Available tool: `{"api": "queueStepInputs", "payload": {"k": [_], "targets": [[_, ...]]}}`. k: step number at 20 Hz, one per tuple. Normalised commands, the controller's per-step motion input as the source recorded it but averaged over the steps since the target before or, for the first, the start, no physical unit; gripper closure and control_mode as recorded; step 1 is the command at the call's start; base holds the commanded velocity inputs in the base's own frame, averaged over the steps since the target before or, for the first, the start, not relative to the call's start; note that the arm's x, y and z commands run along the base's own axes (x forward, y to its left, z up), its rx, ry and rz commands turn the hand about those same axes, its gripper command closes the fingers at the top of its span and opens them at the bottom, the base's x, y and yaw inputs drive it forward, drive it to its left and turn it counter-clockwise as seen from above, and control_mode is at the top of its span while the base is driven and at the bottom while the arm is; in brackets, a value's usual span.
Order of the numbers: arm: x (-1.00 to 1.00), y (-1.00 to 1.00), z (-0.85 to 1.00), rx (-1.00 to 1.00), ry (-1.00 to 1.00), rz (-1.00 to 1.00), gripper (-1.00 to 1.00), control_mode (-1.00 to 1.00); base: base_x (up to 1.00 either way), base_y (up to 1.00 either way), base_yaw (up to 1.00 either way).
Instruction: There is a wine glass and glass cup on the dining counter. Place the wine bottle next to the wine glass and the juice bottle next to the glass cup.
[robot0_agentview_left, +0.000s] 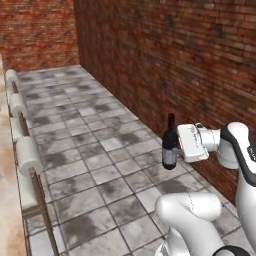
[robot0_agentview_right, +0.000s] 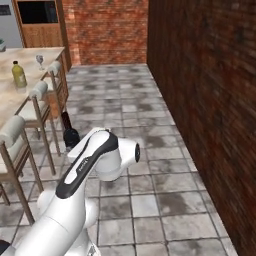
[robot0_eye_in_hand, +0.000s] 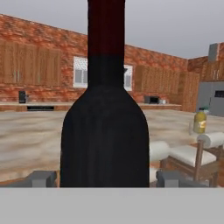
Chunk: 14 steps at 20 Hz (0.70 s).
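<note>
My gripper (robot0_agentview_left: 173, 148) is shut on the wine bottle (robot0_agentview_left: 170, 142), a slim dark bottle with a dark red top, held upright in the air above the tiled floor. In the hand view the wine bottle (robot0_eye_in_hand: 105, 131) stands between the two fingertips (robot0_eye_in_hand: 41, 178). In the right base view my arm hides only a part of the wine bottle (robot0_agentview_right: 67, 131). The yellow juice bottle (robot0_agentview_right: 19, 75) and the small wine glass (robot0_agentview_right: 40, 60) stand on the dining counter (robot0_agentview_right: 12, 100) far to the left. The juice bottle (robot0_eye_in_hand: 200, 121) also appears at the right of the hand view. I cannot make out the glass cup.
White padded stools (robot0_agentview_left: 27, 155) on wooden legs line the counter's edge (robot0_agentview_right: 12, 132). A brick wall (robot0_agentview_left: 175, 60) runs close along my right side. The tiled floor (robot0_agentview_right: 130, 110) between stools and wall is open.
</note>
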Motion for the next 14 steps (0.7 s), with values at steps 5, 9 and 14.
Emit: {"api": "queueStepInputs", "payload": {"k": [5, 9, 14], "targets": [[0.00, 0.00, 0.00, 0.00, 0.00, 0.00, 1.00, 1.00, 0.94, 0.00, 0.04], [0.00, 0.00, 0.00, 0.00, 0.00, 0.00, 1.00, 1.00, 0.94, 0.00, 0.04], [0.00, 0.00, 0.00, 0.00, 0.00, 0.00, 1.00, 1.00, 0.94, 0.00, 0.05]]}}
